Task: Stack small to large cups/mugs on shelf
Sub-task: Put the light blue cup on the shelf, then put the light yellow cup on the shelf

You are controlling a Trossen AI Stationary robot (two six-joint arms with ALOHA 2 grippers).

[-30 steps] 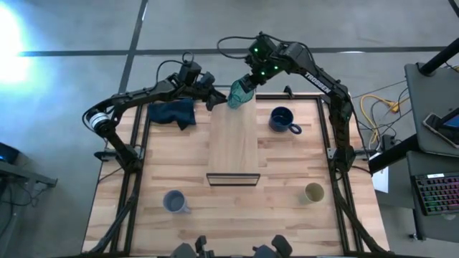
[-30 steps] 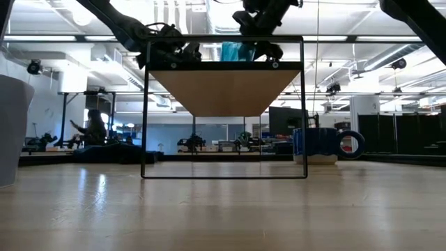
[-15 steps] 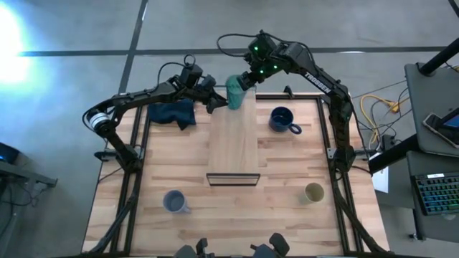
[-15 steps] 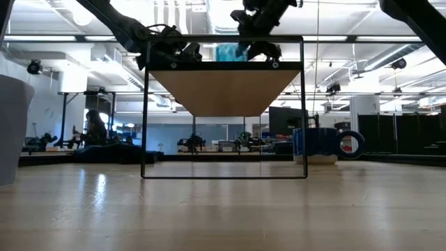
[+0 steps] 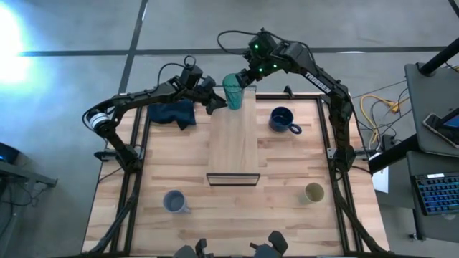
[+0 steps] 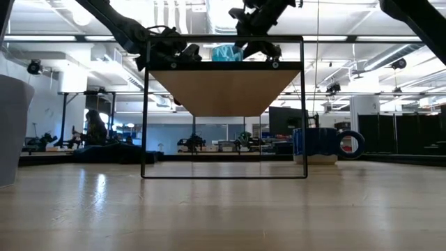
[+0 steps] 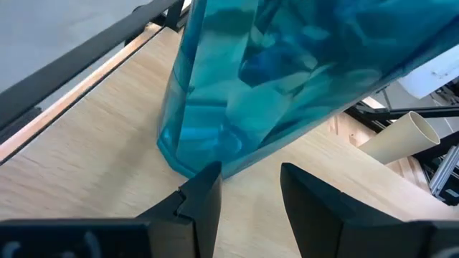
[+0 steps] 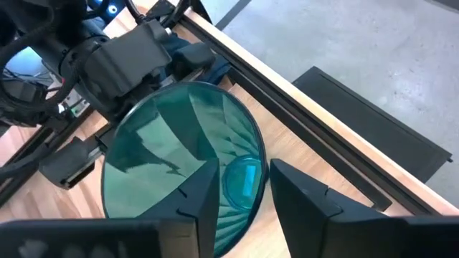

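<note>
I see the teal tumbler (image 5: 232,90) standing upright at the far end of the shelf (image 5: 233,143), its mouth open toward the overhead camera. My right hand (image 5: 244,77) sits just behind it at the far edge; from its wrist view, the fingers (image 8: 197,197) stand apart, straddling the tumbler's rim without clearly pressing on it. My left hand (image 5: 216,102) comes in from the other side, level with the tumbler's base. Its wrist view shows the fingers (image 7: 204,201) spread, with the bottom of the tumbler just past their tips, not gripped.

The wide navy mug (image 5: 282,120) stands on the surface (image 5: 287,168) just to the right of the shelf, handle toward the near right. The blue-grey mug (image 5: 173,201) is near the front left, and the cream-yellow cup (image 5: 313,192) near the front right, both well apart from the shelf. A dark blue cloth (image 5: 173,113) lies at the far left corner, under the left arm.
</note>
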